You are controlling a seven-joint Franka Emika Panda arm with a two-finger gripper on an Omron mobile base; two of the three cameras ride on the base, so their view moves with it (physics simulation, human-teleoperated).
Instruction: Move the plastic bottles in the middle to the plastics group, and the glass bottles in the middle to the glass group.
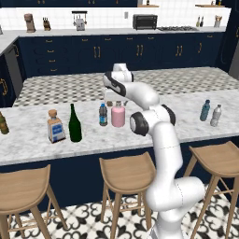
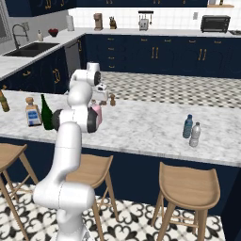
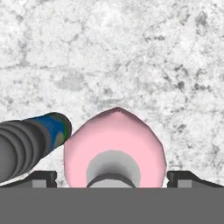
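End effector (image 3: pixel 112 177) wide open, straddling pink bottle (image 3: pixel 114 146), gripping nothing; water bottle (image 3: pixel 30 142) at 9 o'clock

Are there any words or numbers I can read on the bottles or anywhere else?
No words or numbers can be read.
Square clear bottle: blue label, print too blurred.
Small water bottle: blue label, too small to read.
Pink bottle: no label visible.
Green wine bottle: no label visible.

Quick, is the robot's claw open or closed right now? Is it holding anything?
Gripper: open, holding nothing. Its fingertips stand on either side of the pink bottle, right above it, not squeezing it.
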